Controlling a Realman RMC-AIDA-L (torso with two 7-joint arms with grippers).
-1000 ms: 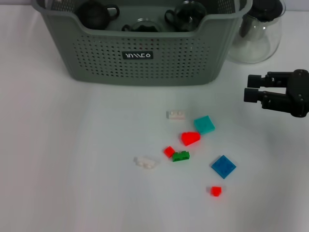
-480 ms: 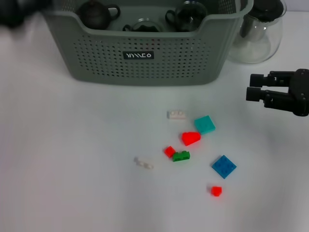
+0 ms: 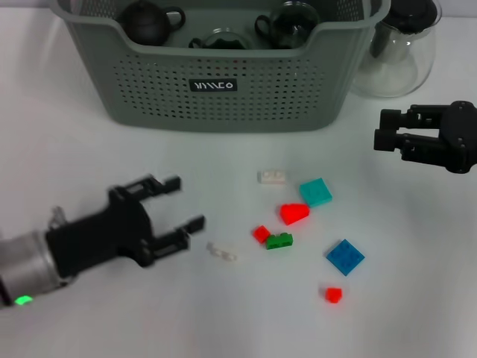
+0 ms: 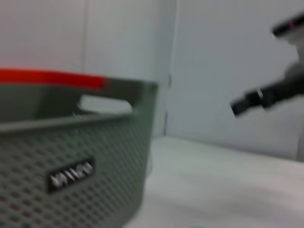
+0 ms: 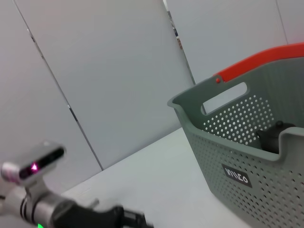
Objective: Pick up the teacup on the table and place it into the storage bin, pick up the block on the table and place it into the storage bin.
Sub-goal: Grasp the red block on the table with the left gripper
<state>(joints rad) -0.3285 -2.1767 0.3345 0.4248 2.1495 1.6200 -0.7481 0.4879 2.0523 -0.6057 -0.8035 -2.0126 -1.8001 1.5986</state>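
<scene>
Jaws, left: black left gripper (image 3: 173, 209) has its fingers spread apart, nothing between them, low over the white table (image 3: 89, 321).
Target, nearest: small pale translucent-white block (image 3: 222, 252) lies flat just beyond the lower finger, towards the robot's right; its long axis runs slantwise, roughly across the line of the fingers.
Arm nearer: left, judged by far; black right gripper (image 3: 406, 139) hangs well apart at the far right with its fingers parted, idle.
Other blocks: red small block (image 3: 261, 233) touching green studded block (image 3: 279, 241); red wedge (image 3: 294, 213), teal tile (image 3: 316, 192), white brick (image 3: 272, 177), blue tile (image 3: 345, 256) farther right.
Destination: large grey-green perforated plastic storage bin (image 3: 223, 104) stands behind, dark teacups inside.
Room: bare table around the pale block on the left gripper's side; red-green pair near on its far side.
Edge hazard: clear glass pitcher (image 3: 399, 56) beside the bin's right corner.
</scene>
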